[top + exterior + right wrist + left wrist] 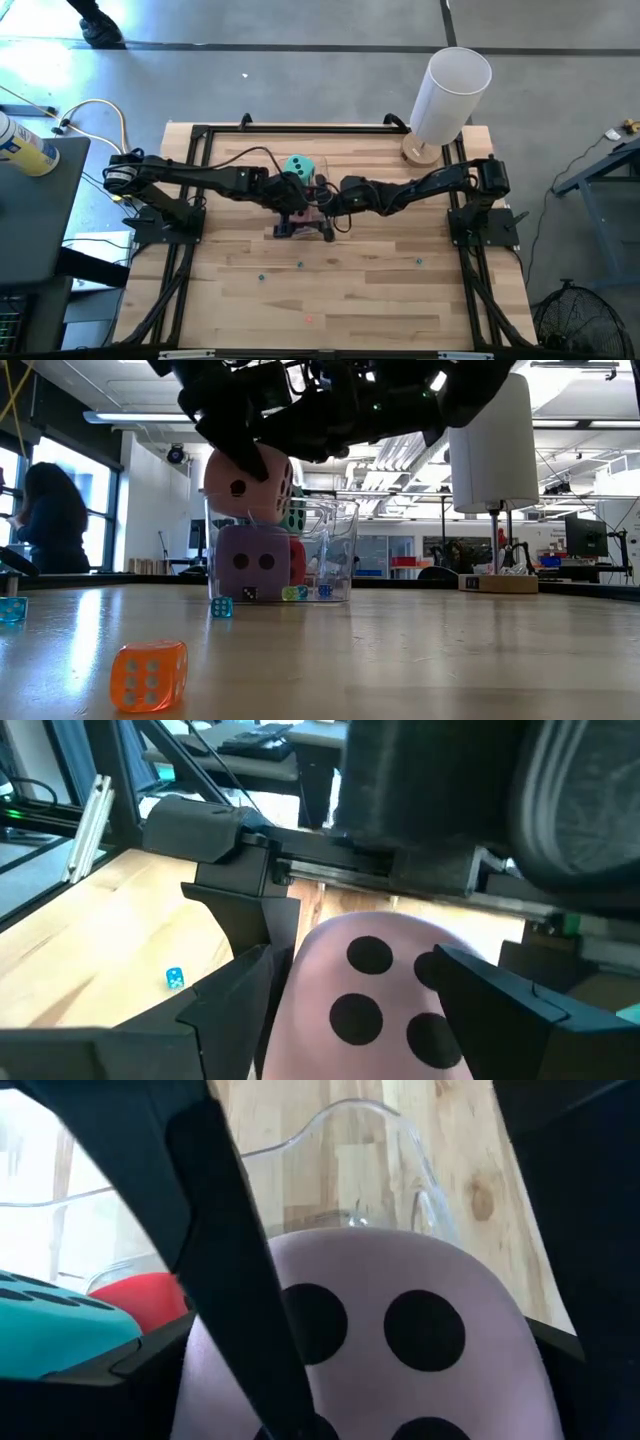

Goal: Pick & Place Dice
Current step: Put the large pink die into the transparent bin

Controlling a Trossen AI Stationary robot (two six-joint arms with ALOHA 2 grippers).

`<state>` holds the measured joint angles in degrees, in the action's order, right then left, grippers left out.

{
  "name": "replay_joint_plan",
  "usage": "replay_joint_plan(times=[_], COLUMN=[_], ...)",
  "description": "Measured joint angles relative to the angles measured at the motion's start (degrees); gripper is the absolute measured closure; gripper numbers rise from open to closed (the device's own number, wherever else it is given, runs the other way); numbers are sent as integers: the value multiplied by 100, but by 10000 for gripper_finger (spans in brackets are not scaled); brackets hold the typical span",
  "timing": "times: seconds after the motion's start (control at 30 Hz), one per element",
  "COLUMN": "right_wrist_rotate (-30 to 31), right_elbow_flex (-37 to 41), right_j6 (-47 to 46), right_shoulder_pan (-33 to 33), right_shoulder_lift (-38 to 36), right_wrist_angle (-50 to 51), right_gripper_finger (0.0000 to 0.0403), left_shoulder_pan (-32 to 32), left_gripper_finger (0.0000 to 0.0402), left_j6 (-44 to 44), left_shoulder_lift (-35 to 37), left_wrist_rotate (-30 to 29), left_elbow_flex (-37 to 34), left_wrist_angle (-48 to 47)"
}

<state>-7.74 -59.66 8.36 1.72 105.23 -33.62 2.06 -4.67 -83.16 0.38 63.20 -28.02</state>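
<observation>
The left claw (300,1410) and right claw (350,1000) both clench the pink die (248,484), holding it above the clear container (335,555) mid-surface (350,300). Inside sit the purple die (252,563) and red die (140,1300); the teal die (299,166) lies on top of the red one.

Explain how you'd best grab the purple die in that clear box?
By two opposite flat faces, straight down through the clear box's open top: its walls block every side. The purple die sits square on the bottom, red die beside it; the pink die hangs above, in the way.
</observation>
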Motion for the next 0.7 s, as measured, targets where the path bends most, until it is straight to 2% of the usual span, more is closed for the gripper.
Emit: replay_joint_plan(times=[0.2, 0.37, 0.7], right_wrist_rotate=[96, 494, 802], right_elbow_flex=[-18, -18, -9], right_j6=[-203, -227, -534], right_shoulder_pan=[-33, -147, -183], right_shoulder_lift=[-17, -17, -81], right_wrist_angle=[508, 570, 770], right_gripper_finger=[133, 133, 133], left_shoulder_pan=[-1, -1, 18], left_gripper_finger=[16, 16, 16], left_j6=[-120, -176, -251], left_shoulder_lift=[-10, -13, -13], left_wrist_rotate=[-28, -12, -6], left_elbow_flex=[0, 0, 0], left_wrist_angle=[107, 124, 201])
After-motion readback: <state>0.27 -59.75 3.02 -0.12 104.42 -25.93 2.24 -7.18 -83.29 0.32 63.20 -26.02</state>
